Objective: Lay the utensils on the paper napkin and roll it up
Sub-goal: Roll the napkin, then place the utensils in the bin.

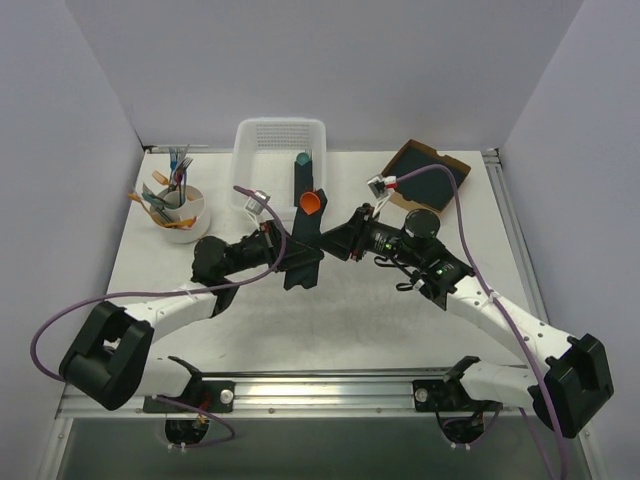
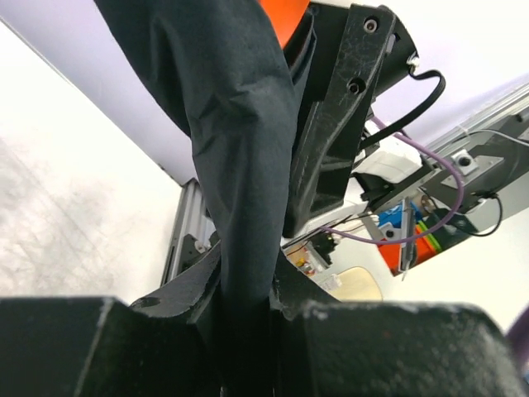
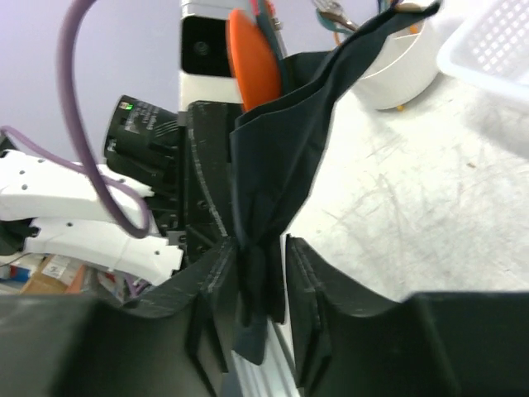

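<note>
Top external view puts the paper napkin (image 1: pixel 303 268) at the centre of the table (image 1: pixel 400 330). It is a narrow dark bundle lifted between the two arms, with the orange tip of the utensils (image 1: pixel 311 202) poking out of its 12 o'clock end. The left gripper (image 1: pixel 292 258) reaches it from 9 o'clock and the right gripper (image 1: pixel 325 238) from 3 o'clock, a little nearer the orange end.

Left wrist view shows that gripper's jaws closed hard on the napkin (image 2: pixel 240 165). The dark paper is squeezed to a thin neck where it enters between the fingers (image 2: pixel 165 302) and swells out above them. A black finger of the other arm stands just beside the roll.

Right wrist view shows the jaws only slightly apart with the napkin (image 3: pixel 273 165) hanging between them. One of the fingers (image 3: pixel 216 277) touches the paper, and a sliver of light shows at the other, so the hold looks slack.

A white basket (image 1: pixel 250 140) with another dark roll (image 1: pixel 301 178) sits at 12 o'clock on the table. A white cup of cutlery (image 1: pixel 190 222) is at 10 o'clock, and a stack of dark sheets (image 1: pixel 425 168) is at 1 o'clock.
</note>
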